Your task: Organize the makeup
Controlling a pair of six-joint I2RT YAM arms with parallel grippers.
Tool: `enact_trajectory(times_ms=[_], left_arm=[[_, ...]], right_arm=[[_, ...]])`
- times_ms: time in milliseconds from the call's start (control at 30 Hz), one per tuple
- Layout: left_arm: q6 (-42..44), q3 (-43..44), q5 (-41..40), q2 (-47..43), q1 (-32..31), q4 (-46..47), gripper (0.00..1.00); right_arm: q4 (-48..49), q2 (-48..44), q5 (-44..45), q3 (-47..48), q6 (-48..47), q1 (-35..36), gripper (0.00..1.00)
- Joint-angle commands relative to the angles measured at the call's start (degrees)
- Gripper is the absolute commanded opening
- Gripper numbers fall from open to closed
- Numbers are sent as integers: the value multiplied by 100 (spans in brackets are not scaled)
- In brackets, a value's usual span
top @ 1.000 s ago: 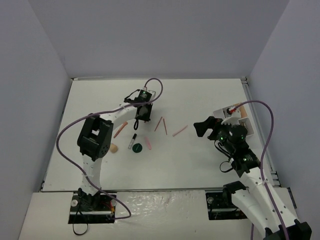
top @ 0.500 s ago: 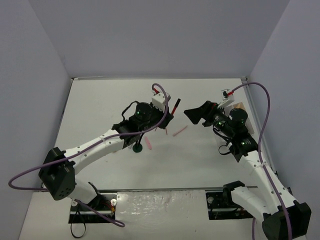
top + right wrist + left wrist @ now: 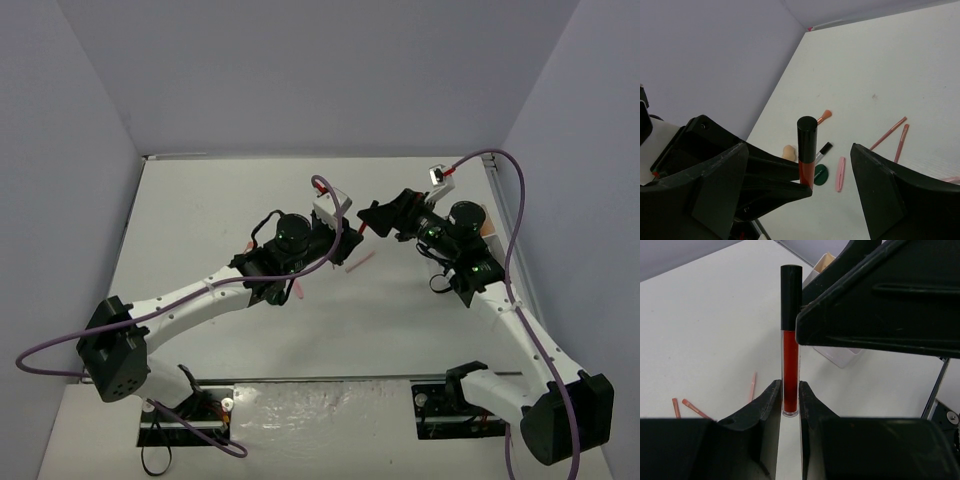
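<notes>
My left gripper [image 3: 788, 400] is shut on the lower end of a dark-red lip gloss tube [image 3: 790, 340] with a black cap and holds it upright above the table. In the top view the left gripper [image 3: 348, 236] meets my right gripper [image 3: 373, 222] at mid-table. The right gripper [image 3: 805, 192] is open, and the tube [image 3: 806, 150] stands between its wide-spread fingers [image 3: 890, 195], about midway. On the table below lie a dark-green disc [image 3: 820, 174], a pink stick [image 3: 840, 173], a beige sponge [image 3: 788, 152] and pink pencils [image 3: 888, 133].
An orange-tipped brush [image 3: 825, 116] and a clear tube with a black cap [image 3: 823, 150] lie by the disc. The white tray [image 3: 840, 354] stands at the right behind my right arm. A pink pencil [image 3: 360, 262] lies under the grippers.
</notes>
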Motion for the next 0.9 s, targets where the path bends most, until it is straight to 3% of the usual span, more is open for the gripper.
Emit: enact_trajectory(times_ms=[0,167,533,700,767,867], left_arm=[[-67,339,33,-314,-39,541,0],[-53,423,57,-230,-72,497,0],[-81,538,67,-106,-89,445,0],[-112,590,81,-71,-89,395,0],[-114,596,87,-60,-89,343,5],[-168,590,23,-30,-89,208,29]], right_arm=[[595,60,-189,197,-20,67,78],[480,69,-124,155,-184,89,52],[391,201,-62,14,-373,134,27],[213,177,57,26,-583,142,8],[70,143,155,60,-726,142,0],[-202,16,462,123,-1038,142,0]])
